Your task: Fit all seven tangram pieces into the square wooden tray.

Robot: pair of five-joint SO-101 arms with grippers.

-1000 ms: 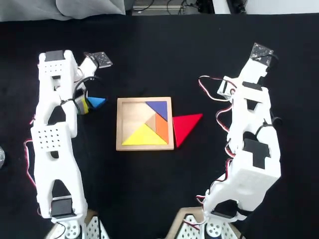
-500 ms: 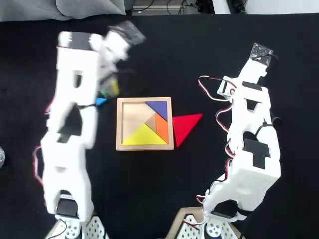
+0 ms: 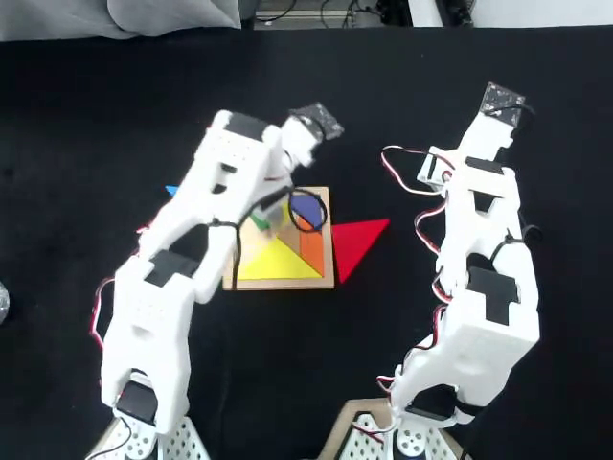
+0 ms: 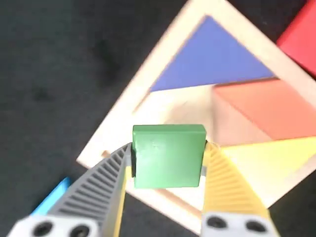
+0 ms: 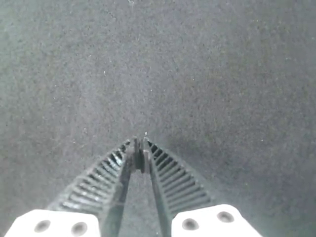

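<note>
The square wooden tray (image 3: 287,284) lies mid-table and holds an indigo triangle (image 3: 305,205), an orange piece (image 3: 312,245) and a yellow triangle (image 3: 272,261). My left gripper (image 3: 268,218) hangs over the tray's left part, shut on a green square (image 4: 169,155) just above the bare tray floor near the rim (image 4: 153,69). A red triangle (image 3: 356,241) lies outside, touching the tray's right edge. A small light-blue piece (image 3: 172,191) sits on the cloth to the left. My right gripper (image 5: 139,148) is shut and empty, off at the far right (image 3: 503,101).
A black cloth covers the table. The left arm's white links slant across the tray's left side and hide part of it. The right arm stands along the right side, away from the tray. Grey fabric lies at the back left edge.
The left arm has swung from the table's left side to over the tray, carrying the green square. The light-blue piece stays on the cloth. The right arm has not moved.
</note>
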